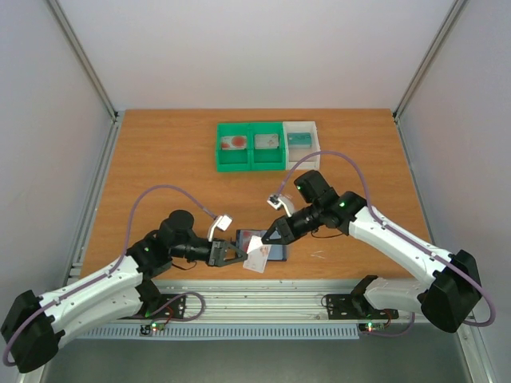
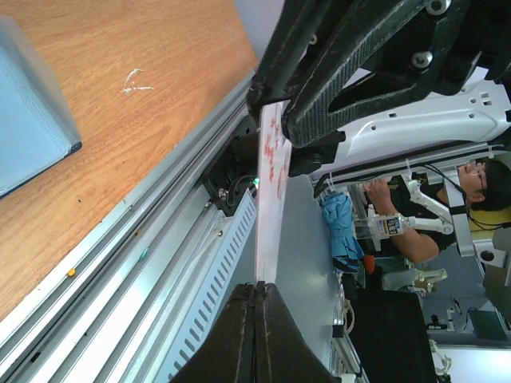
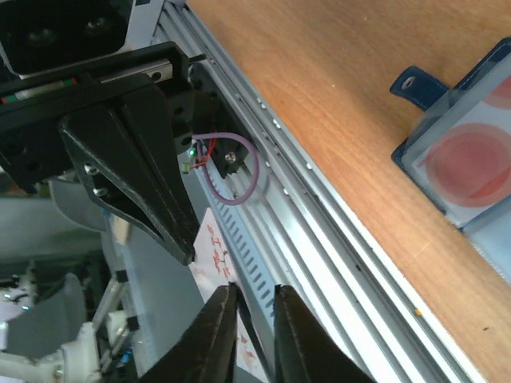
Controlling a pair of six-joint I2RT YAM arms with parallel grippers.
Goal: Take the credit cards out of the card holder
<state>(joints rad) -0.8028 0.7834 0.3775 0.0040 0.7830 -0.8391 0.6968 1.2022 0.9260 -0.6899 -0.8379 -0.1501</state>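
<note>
The dark blue card holder (image 1: 275, 254) lies open near the table's front edge. It also shows in the left wrist view (image 2: 32, 120) and the right wrist view (image 3: 411, 84), where a card with a red round blotch (image 3: 471, 155) sits in its pocket. My left gripper (image 1: 242, 255) is shut on a pale white card with red marks (image 1: 257, 261), held at a tilt over the holder. My right gripper (image 1: 267, 239) is nearly shut, its jaws astride the card's other end (image 3: 209, 247). No teal card shows in the holder.
Two joined green bins (image 1: 249, 163) and a white bin (image 1: 301, 126) stand at the back, each with a card inside. A metal rail (image 1: 263, 291) runs along the table's front edge just below the grippers.
</note>
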